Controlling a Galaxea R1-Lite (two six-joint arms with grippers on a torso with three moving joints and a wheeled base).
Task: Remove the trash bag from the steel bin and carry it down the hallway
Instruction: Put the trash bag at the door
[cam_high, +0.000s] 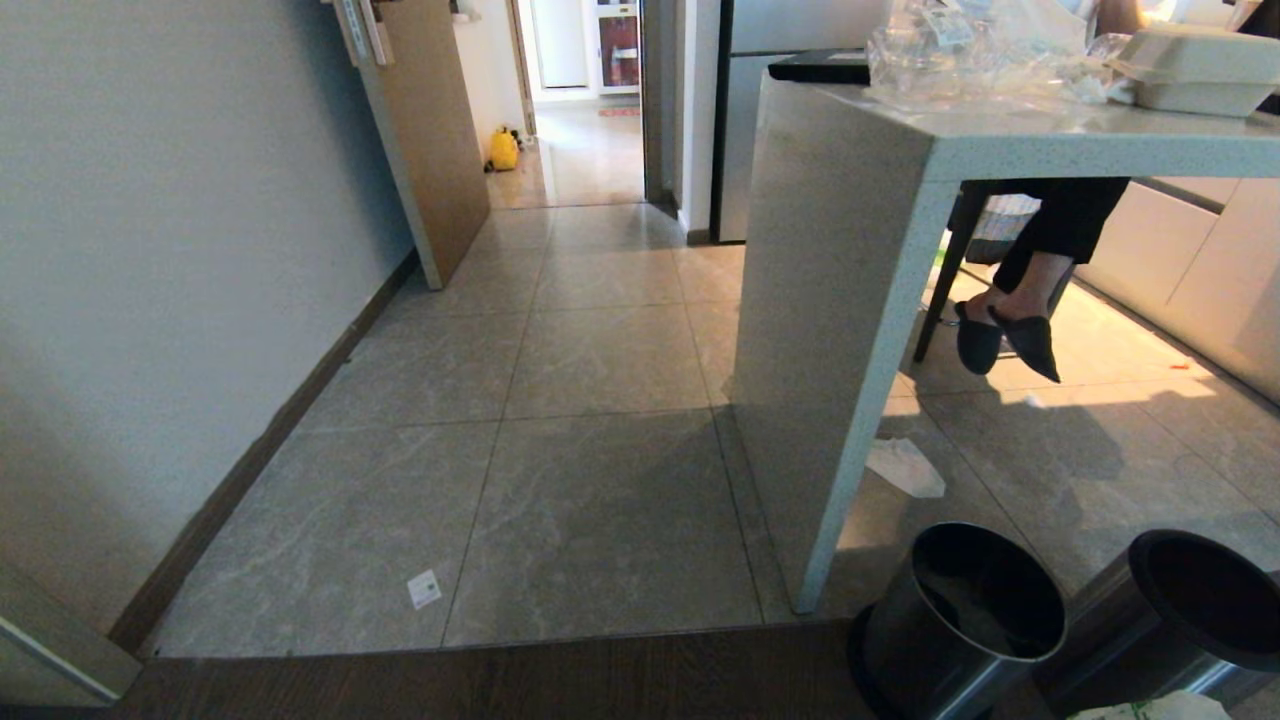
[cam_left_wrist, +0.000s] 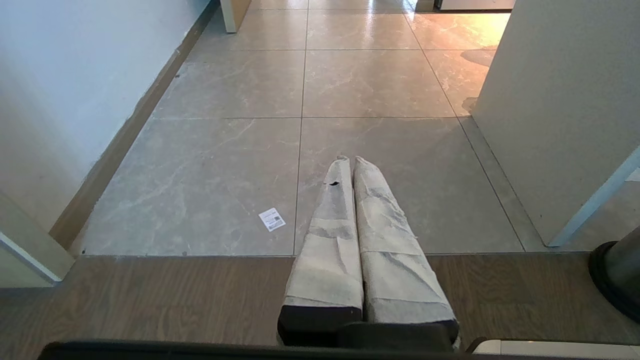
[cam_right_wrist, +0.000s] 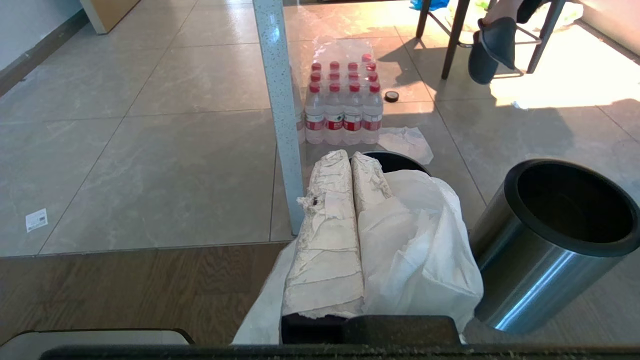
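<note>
The hallway (cam_high: 600, 350) runs straight ahead of the left gripper, its grey marbled tiles leading away past a white wall on the left towards an open brown door. To the right of it, the pale speckled counter (cam_high: 830, 300) drops its end panel to the floor just ahead and left of the right gripper (cam_right_wrist: 350, 156). The second steel bin (cam_right_wrist: 525, 280) stands to that gripper's right, upright with its open mouth facing up. The steel bin (cam_right_wrist: 395, 159) stands the same way, long axis vertical and dark mouth upward, just beyond the right fingertips; only an arc of its black rim shows there, the rest hidden by the trash bag (cam_right_wrist: 420, 235). The bag is a crumpled white mass lying against the outer side of the right gripper, its length running along the fingers from their base towards the tips, with folds spilling below on both sides. The taped fingers are pressed together; whether any plastic is pinched between them cannot be told. The left gripper (cam_left_wrist: 350, 160) hangs over the tiled floor near the wooden strip, fingers closed together on nothing. A pack of water bottles (cam_right_wrist: 342, 100) stands beyond the steel bin, a crumpled tissue (cam_right_wrist: 407, 142) lies beside it, and a small sticker (cam_left_wrist: 272, 219) lies on the tile left of the left gripper.
</note>
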